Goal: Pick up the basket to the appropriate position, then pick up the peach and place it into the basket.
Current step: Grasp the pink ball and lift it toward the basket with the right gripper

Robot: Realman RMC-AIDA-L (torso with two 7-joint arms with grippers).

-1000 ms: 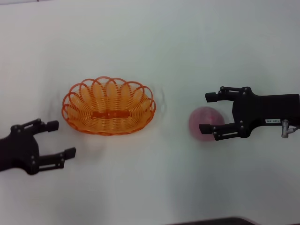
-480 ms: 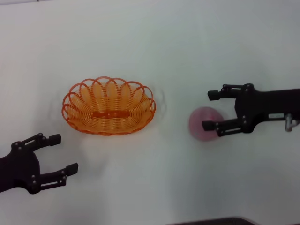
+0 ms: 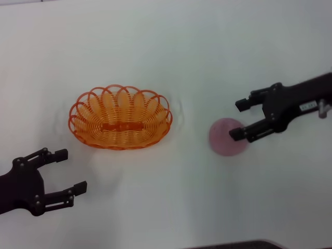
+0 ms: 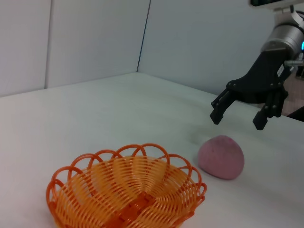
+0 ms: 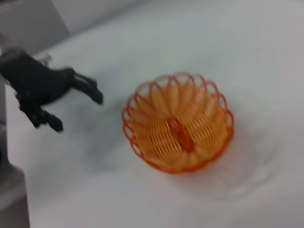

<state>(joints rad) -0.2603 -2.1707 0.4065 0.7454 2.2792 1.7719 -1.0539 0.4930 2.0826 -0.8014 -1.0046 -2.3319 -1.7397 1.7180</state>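
A: Sitting on the white counter (image 3: 171,46), the peach (image 3: 227,137) lies partly under the right claw (image 3: 239,119); is the claw touching it?

B: Not that I can tell. From the left wrist view the right claw (image 4: 237,115) hangs above the peach (image 4: 221,156), with clear space between its fingertips (image 4: 216,116) and the fruit. The two fingers are spread wide apart and grip nothing.

A: And the basket (image 3: 120,124)?

B: It stands upright on the counter, well apart from the right claw on the side its fingers point toward, with nothing in it. The right wrist view shows the basket (image 5: 178,127) too, though blurred.

A: Where is the left claw (image 3: 68,171)?

B: Near the basket but not touching it, off beyond its rim toward the robot. Its fingers are also spread, holding nothing. In the right wrist view the left claw (image 5: 76,111) shows just past the basket.
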